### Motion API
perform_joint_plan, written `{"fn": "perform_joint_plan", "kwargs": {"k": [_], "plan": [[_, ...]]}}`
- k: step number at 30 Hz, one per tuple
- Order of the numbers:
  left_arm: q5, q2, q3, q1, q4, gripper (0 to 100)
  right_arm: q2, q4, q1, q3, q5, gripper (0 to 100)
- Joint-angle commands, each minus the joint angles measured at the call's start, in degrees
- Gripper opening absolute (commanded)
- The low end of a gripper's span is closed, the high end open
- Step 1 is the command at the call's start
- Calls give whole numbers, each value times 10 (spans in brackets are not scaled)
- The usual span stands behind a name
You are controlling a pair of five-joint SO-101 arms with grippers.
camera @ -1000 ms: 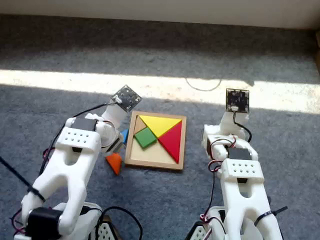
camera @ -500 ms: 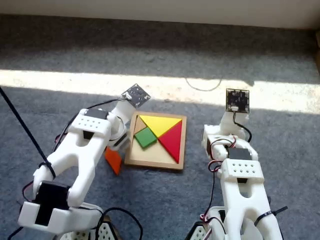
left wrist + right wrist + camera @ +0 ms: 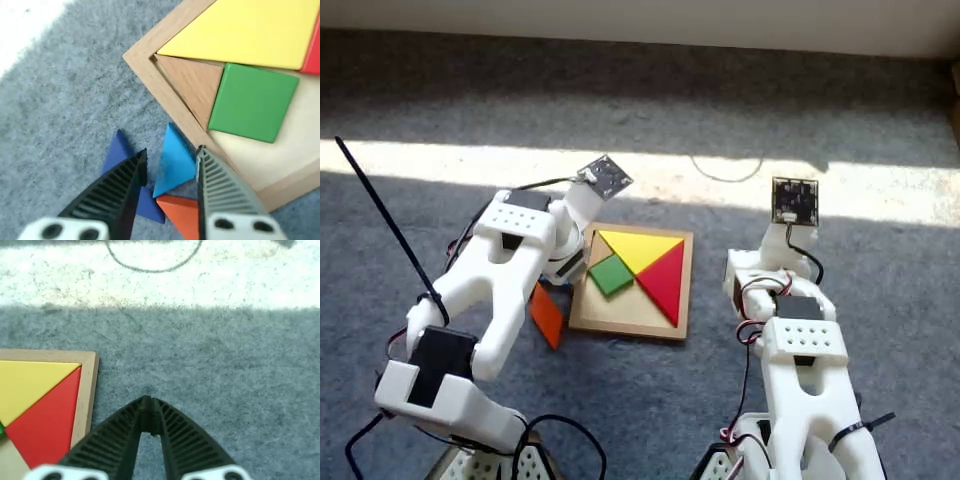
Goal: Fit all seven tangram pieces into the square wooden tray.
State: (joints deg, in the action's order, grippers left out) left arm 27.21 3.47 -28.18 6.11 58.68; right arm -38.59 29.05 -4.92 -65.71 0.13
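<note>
left gripper (image 3: 171,154): fingers spread, straddling light blue triangle (image 3: 175,165) on carpet (image 3: 60,100), just outside wooden tray (image 3: 630,328) at 9 o'clock | right gripper (image 3: 149,407): fingers pressed together, over carpet at tray's 3 o'clock | in tray: yellow triangle (image 3: 642,247), red triangle (image 3: 666,280), green square (image 3: 610,275) | outside tray at 8 o'clock: orange piece (image 3: 547,316), dark blue piece (image 3: 116,150)

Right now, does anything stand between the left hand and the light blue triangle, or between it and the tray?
Nothing visible blocks the left hand; its open fingers flank the light blue triangle. Only the raised rim of the tray separates it from the free space inside.
</note>
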Motion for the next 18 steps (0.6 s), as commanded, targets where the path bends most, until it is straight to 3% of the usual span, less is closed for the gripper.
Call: {"fn": "perform_joint_plan", "kwargs": {"k": [1,9,18], "plan": [[5,-61,9,7,33,190,-20,-13,-15,1,8,5],[66,-73,-11,7,47,197,-20,-13,-15,1,8,5],[118,39,2,6,12,196,-20,-13,-25,1,15,5]]}}
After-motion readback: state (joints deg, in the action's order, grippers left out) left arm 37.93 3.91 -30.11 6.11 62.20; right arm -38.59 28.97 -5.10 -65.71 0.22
